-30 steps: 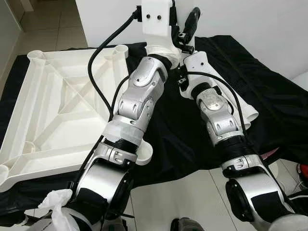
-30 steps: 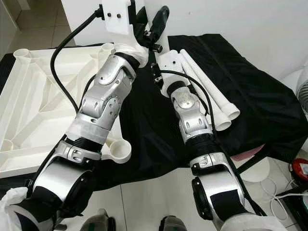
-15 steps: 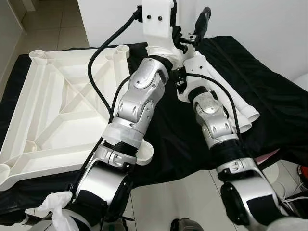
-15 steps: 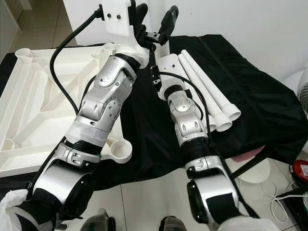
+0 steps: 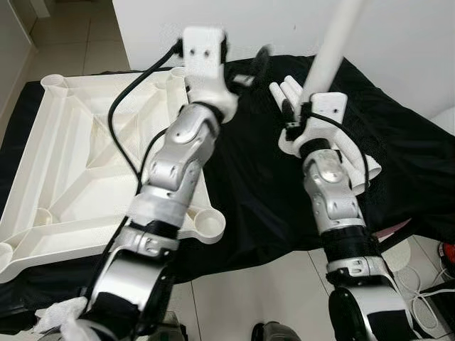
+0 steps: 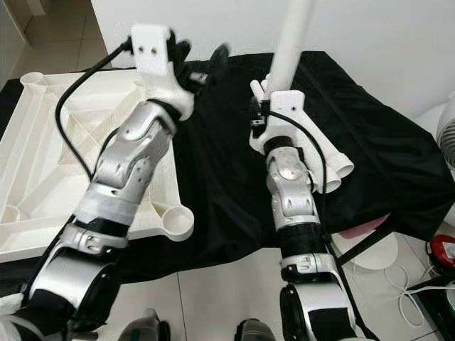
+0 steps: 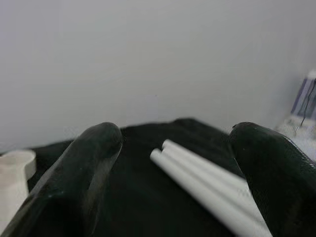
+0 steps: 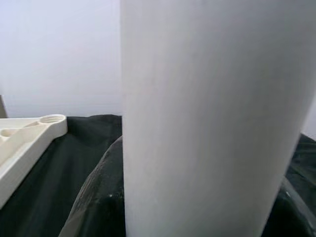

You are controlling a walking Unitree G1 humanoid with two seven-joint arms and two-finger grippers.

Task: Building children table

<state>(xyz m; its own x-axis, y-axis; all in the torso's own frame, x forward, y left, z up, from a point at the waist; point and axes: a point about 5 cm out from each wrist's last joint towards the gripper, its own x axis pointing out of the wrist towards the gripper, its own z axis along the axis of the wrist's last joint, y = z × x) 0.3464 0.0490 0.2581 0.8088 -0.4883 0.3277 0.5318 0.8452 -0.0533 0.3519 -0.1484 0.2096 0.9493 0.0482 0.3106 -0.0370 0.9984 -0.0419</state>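
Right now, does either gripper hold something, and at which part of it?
The right gripper holds one white table leg upright, gripped near its lower end. The left gripper is open and holds nothing.

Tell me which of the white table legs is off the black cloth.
The leg gripped in the right tool, held upright above the table. The other legs lie flat side by side on the black cloth.

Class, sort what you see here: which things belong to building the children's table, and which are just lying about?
Belongs to the job:
- white plastic tabletop, upside down
- white plastic leg in the right gripper
- spare white legs on the black cloth

Just lying about:
- red-lidded container
- white cables on the floor
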